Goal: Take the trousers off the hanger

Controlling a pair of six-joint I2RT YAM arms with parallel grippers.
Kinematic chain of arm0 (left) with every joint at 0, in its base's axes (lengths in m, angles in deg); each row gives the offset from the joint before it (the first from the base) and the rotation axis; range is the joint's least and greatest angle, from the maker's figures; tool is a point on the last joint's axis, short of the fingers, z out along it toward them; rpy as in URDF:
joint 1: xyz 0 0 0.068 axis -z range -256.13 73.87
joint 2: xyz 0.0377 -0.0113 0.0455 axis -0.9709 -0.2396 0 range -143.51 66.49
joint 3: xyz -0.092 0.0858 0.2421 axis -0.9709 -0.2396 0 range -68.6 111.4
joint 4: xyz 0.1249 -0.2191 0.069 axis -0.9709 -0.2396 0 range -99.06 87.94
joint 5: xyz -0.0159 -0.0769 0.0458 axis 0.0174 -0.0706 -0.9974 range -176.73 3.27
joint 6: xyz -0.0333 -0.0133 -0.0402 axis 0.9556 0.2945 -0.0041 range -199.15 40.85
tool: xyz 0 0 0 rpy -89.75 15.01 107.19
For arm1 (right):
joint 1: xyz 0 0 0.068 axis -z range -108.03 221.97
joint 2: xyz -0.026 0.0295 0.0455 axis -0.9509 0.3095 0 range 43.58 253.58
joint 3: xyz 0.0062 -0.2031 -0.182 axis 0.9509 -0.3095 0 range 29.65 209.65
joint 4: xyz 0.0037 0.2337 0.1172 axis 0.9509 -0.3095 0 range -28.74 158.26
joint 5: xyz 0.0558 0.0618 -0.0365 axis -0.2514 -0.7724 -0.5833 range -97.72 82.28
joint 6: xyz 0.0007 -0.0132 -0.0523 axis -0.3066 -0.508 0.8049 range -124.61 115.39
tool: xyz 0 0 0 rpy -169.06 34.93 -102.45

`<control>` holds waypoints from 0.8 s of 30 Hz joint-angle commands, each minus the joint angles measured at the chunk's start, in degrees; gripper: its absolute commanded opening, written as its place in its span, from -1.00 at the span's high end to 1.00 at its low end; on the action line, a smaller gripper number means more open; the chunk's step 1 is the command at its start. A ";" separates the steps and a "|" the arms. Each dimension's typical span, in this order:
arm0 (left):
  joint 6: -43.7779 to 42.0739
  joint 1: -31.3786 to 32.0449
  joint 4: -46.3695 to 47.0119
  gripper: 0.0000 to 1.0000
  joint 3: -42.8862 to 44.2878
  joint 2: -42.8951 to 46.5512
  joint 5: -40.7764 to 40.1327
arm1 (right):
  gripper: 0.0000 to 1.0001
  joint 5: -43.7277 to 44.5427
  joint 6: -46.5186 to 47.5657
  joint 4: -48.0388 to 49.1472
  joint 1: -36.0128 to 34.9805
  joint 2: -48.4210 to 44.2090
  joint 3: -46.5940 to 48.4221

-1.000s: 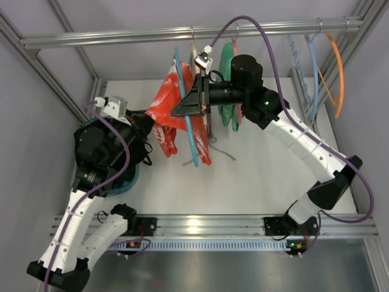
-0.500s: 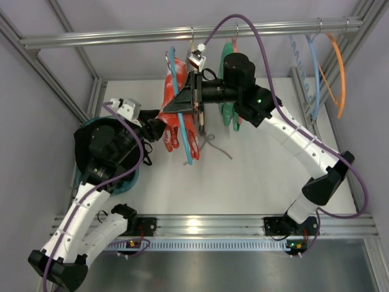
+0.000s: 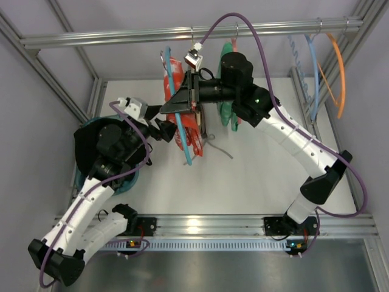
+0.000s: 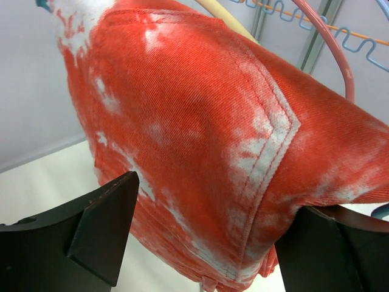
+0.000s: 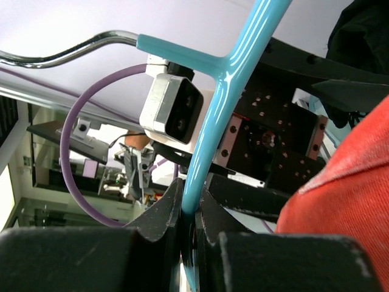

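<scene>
The red-orange trousers [image 3: 193, 131] with pale patches hang on the light-blue hanger [image 3: 185, 149] below the top rail. My right gripper [image 3: 176, 106] is shut on the hanger's bar. In the right wrist view the blue hanger [image 5: 219, 103] runs down into that gripper [image 5: 193, 213], and the trousers [image 5: 346, 201] show at the right edge. My left gripper [image 3: 167, 129] stands open just left of the trousers. In its wrist view the trousers [image 4: 200, 134] fill the picture, and the left gripper [image 4: 206, 243] has its jaws spread wide either side of the fabric's lower edge.
A green garment [image 3: 228, 91] hangs behind my right arm, and grey strings trail on the white table. Bare blue [image 3: 313, 73] and orange [image 3: 337, 73] hangers hang at the rail's right end. A pink hanger [image 4: 331, 48] and a cream hanger [image 4: 225, 18] lie behind the trousers.
My left gripper has opened and let go of the trousers, which swung back under the hanger. My right gripper has carried the hanger a little left.
</scene>
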 commanded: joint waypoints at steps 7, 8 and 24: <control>1.13 1.50 10.23 -0.79 0.37 -2.82 -12.54 | 1.00 -2.68 1.82 9.20 -3.47 -1.20 6.12; 1.57 1.42 10.58 -0.77 0.45 -3.09 -13.70 | 1.00 -2.77 1.82 9.20 -3.56 -1.38 6.04; 3.33 1.50 16.73 0.65 2.91 -7.66 -11.34 | 1.00 -5.58 -0.29 11.57 -3.38 -4.01 2.88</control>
